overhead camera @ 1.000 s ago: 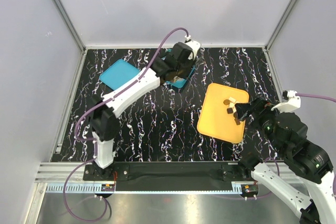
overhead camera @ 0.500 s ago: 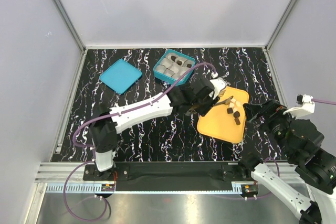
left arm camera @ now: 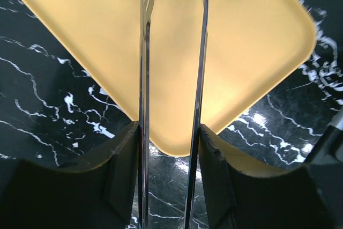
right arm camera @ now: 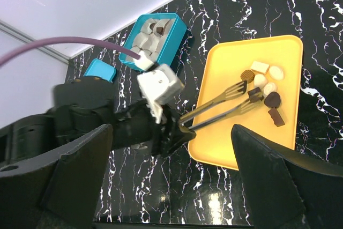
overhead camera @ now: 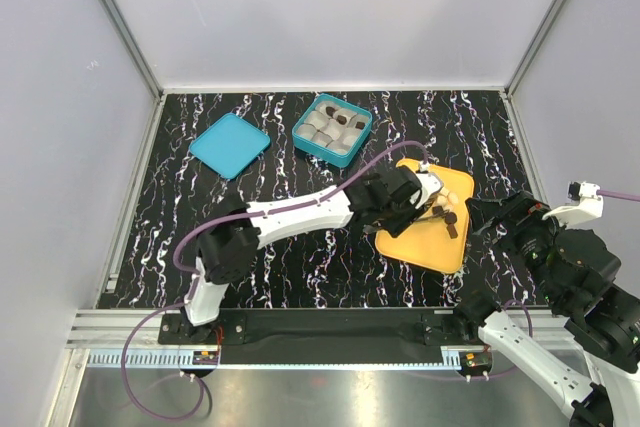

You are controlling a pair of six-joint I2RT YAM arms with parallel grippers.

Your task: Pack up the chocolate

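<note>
Nearest me, at 4 o'clock, the right gripper (overhead camera: 483, 219) hangs beside the yellow tray (overhead camera: 425, 244), its fingers spread wide and empty. The left gripper (left arm camera: 170, 132) reaches across to 3 o'clock, clamped on metal tongs (right arm camera: 237, 90) whose blades stand slightly apart over the tray. The chocolate (right arm camera: 272, 99), dark and pale pieces, lies clustered on the tray's 3 o'clock side at the tong tips. Farther off, at 12 o'clock, a blue box (overhead camera: 297, 135) holds grey paper cups (overhead camera: 322, 133); its lid (overhead camera: 229, 144) lies at 10 o'clock.
</note>
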